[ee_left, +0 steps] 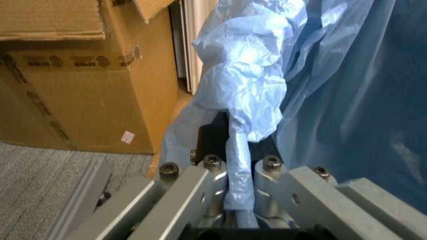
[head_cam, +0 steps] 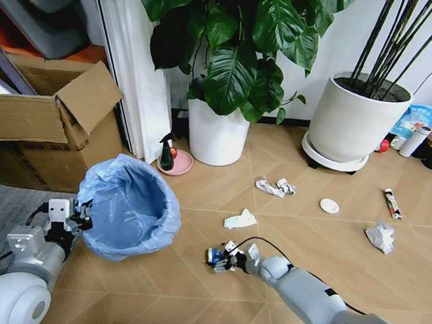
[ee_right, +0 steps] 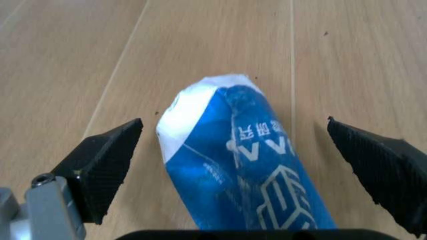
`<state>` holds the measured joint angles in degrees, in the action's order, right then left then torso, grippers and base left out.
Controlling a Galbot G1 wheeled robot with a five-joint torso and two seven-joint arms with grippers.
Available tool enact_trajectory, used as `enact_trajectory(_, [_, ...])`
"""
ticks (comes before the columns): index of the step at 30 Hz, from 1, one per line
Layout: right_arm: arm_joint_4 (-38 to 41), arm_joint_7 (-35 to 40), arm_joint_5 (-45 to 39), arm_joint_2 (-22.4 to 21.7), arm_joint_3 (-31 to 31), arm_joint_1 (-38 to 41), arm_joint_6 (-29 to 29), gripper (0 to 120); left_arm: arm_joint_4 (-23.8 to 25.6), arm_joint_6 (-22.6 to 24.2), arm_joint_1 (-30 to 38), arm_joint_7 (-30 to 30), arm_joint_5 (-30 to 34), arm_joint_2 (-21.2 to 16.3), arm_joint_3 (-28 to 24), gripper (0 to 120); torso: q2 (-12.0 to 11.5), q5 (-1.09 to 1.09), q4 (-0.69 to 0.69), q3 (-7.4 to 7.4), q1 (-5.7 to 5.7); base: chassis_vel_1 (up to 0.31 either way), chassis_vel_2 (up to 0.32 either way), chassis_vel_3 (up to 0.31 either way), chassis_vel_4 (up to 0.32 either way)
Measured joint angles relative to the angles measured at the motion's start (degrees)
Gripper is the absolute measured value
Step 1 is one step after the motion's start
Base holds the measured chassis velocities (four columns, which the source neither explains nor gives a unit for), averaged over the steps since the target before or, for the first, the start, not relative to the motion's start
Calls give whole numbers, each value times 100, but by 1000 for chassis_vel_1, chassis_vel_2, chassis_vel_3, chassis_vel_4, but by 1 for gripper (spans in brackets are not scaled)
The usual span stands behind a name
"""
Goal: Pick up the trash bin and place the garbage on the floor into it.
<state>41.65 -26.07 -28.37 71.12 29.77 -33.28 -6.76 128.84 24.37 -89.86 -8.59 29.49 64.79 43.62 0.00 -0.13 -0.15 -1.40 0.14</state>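
Left end effector [head_cam: 82, 218] grips the trash bin [head_cam: 129, 209] by its near-left rim; cardboard boxes [head_cam: 47, 123] behind. Right end effector [ee_right: 233, 150], open, straddles a blue-white packet [ee_right: 247, 170] on the floor [head_cam: 188, 297]; tissues [head_cam: 275, 187] lie farther right.

Light grey metal left arm [head_cam: 27, 255] with a rounded white shell near the camera, a black cable looping beside it. Left gripper [head_cam: 80, 218] built of grey blocks and black parts, a white square plate on top. Grey linkage bars [ee_left: 193, 200] fastened with dark hex-socket screws. Right arm [head_cam: 317, 302] smooth silver-grey, thin black cable arching over the wrist. Right gripper [ee_right: 243, 165] with black, finely ribbed wedge pads [ee_right: 107, 162] on grey mounts.
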Motion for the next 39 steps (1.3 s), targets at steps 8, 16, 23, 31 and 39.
enact_trajectory(8, [-5,55,0,-41,-61,-68,37,77,13,0,0,1,0,7,-23,0,0,1,-1,0,0,0,0,0,0])
enact_trajectory(16, [42,172,-14,-22,-96,-109,67,53,8,-2,18,5,-3,0,-38,0,0,1,-1,0,-1,0,0,0,0])
enact_trajectory(23, [76,261,-33,-9,-201,-182,89,36,-14,-3,43,3,6,-12,-52,0,0,2,0,0,0,0,0,0,0])
enact_trajectory(31, [376,451,-130,-78,-494,-378,173,34,-62,1,76,1,30,-63,-90,0,0,2,0,0,0,0,0,0,0])
enact_trajectory(39, [1398,880,-293,-338,-1230,-763,349,31,-132,41,128,-16,128,-216,-134,0,0,3,1,0,0,0,0,0,0])
